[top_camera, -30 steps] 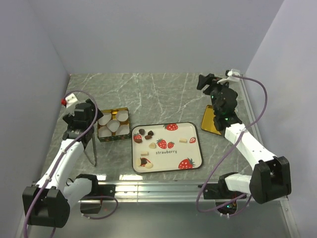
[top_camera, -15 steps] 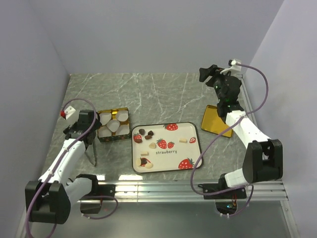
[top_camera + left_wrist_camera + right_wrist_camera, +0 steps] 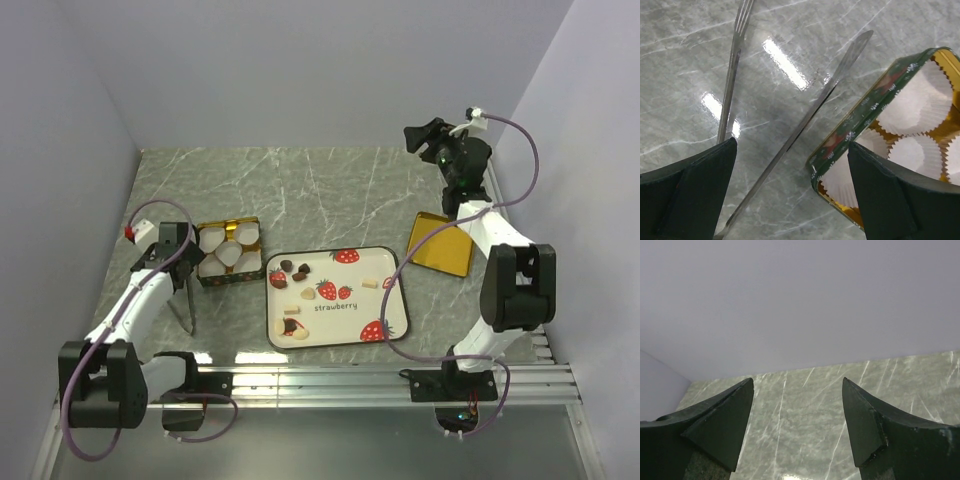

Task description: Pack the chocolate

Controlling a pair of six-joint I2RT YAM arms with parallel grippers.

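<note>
The grey marbled worktop [image 3: 320,190] carries everything, and the strawberry-printed tray [image 3: 325,330] lies near its front middle.

Just off the tray's far-left corner sits the gold tin [image 3: 230,279], green-walled [image 3: 855,135] and lined with white paper cups [image 3: 228,254]. The left wrist view shows them as fluted white cups [image 3: 912,102].

Near the tray's far-right corner, apart from it, the gold lid [image 3: 441,244] lies on the worktop, turned askew to the tray's edge.

Left of the tray, past the tin's near-left corner, a pair of metal tongs [image 3: 185,300] lies on the worktop. In the left wrist view its two arms spread apart, one [image 3: 805,125] running close beside the tin's wall.

The left tool [image 3: 165,245] is left of the tray, at the tin's left end. In its own camera [image 3: 792,145] its jaws stand wide apart with nothing between them, looking down on the tongs and the tin's corner.

The right tool [image 3: 425,135] is raised well beyond the tray's far-right corner, farther back than the lid. Its wrist view [image 3: 797,382] shows the jaws spread and empty, facing the back wall and the far strip of worktop.

The chocolate [image 3: 301,268] lies on the tray. Dark pieces gather in its far-left part, a few more sit toward its near-left corner, and one cream piece lies toward its far-right side.
</note>
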